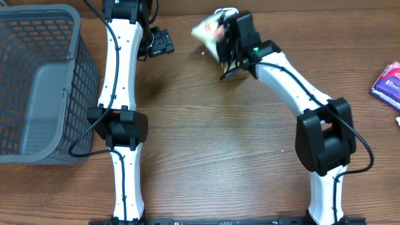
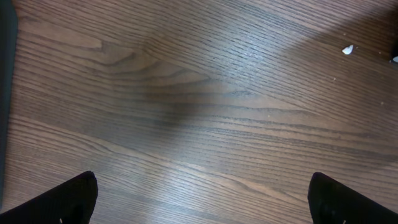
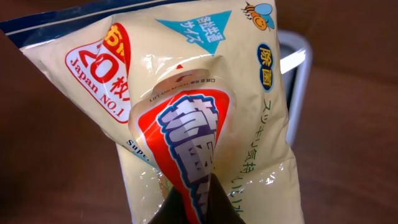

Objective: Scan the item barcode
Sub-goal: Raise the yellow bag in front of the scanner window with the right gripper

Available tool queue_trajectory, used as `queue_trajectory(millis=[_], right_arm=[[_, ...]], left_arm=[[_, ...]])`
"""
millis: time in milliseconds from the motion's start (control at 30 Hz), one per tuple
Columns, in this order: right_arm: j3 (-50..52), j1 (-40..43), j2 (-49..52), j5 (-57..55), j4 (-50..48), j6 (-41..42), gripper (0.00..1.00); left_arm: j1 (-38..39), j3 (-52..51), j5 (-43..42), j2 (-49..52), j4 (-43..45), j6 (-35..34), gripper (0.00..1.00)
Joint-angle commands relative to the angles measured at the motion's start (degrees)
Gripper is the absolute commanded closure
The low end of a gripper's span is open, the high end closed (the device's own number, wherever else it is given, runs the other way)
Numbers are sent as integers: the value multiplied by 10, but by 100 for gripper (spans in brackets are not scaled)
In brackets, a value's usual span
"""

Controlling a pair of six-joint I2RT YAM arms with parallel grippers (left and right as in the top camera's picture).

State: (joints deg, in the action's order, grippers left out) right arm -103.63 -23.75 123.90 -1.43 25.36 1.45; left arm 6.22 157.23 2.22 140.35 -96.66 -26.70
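One basket (image 1: 86,65), one cream pouch (image 3: 249,124), one purple pack (image 1: 389,84), maybe one scanner (image 3: 300,78)

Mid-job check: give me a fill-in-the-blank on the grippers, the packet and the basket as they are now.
1. The right gripper is ____ on the cream packet.
2. The left gripper is ____ above bare table.
3. The grey basket stands on the ____ arm's side.
4. The packet's red badge shows the number ____.
Missing words: shut; open; left; 20.
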Motion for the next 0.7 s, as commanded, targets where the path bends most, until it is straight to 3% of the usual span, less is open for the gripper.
queue_trajectory(millis=[0, 200, 433, 667], right_arm=[[-27, 14, -41, -80, -69, 65, 96], [-24, 18, -21, -80, -181, 65, 96], [-24, 17, 62, -80, -185, 102, 96], [-25, 17, 74, -81, -199, 122, 96]], left_arm=[[-5, 3, 6, -12, -2, -4, 0], [-5, 3, -21, -12, -2, -4, 1], [-5, 3, -23, -12, -2, -4, 0], [-5, 3, -23, -12, -2, -4, 0]])
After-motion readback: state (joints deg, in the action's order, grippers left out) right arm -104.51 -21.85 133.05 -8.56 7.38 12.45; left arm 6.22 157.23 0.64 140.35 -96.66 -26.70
